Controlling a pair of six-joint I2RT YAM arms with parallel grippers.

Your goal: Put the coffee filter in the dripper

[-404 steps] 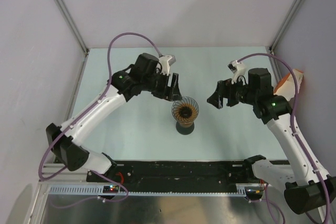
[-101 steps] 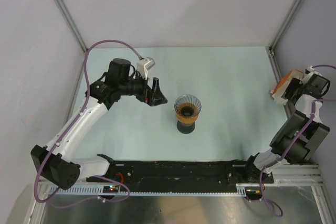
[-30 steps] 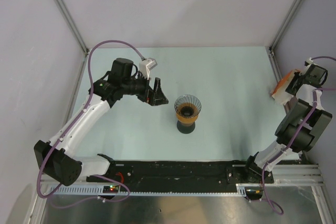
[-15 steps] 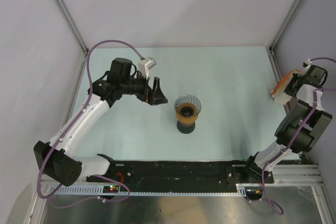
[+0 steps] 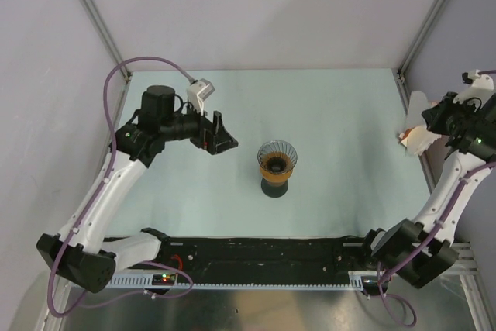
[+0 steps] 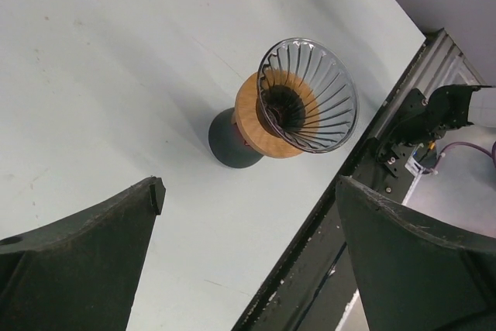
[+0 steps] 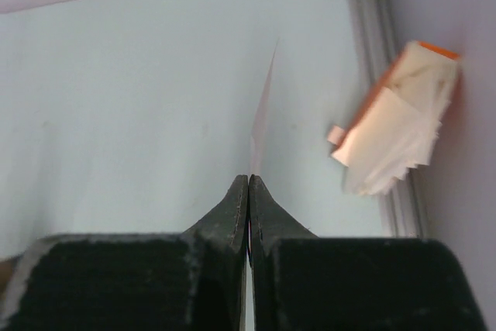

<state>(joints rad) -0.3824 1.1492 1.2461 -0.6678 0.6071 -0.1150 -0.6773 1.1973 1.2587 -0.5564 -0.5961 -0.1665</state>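
Observation:
The dripper (image 5: 276,157) is a clear ribbed cone on an orange ring and dark base, mid-table; the left wrist view also shows the dripper (image 6: 308,94). My left gripper (image 5: 223,141) hovers to its left, apart from it, and in its own view the left gripper (image 6: 248,191) stands wide open with nothing between the jaws. At the far right edge my right gripper (image 5: 432,118) is shut on one thin white coffee filter (image 5: 416,105). The right wrist view shows that coffee filter (image 7: 263,106) edge-on, rising from the closed right gripper (image 7: 249,180).
A stack of white filters in an orange holder (image 7: 397,128) leans by the right wall rail, and from above the stack (image 5: 415,140) lies just below the held sheet. A black rail (image 5: 263,252) runs along the near edge.
My right gripper closed on a filter and lifted it off the stack, with the arm rising. My left arm drew back to the left, away from the dripper.

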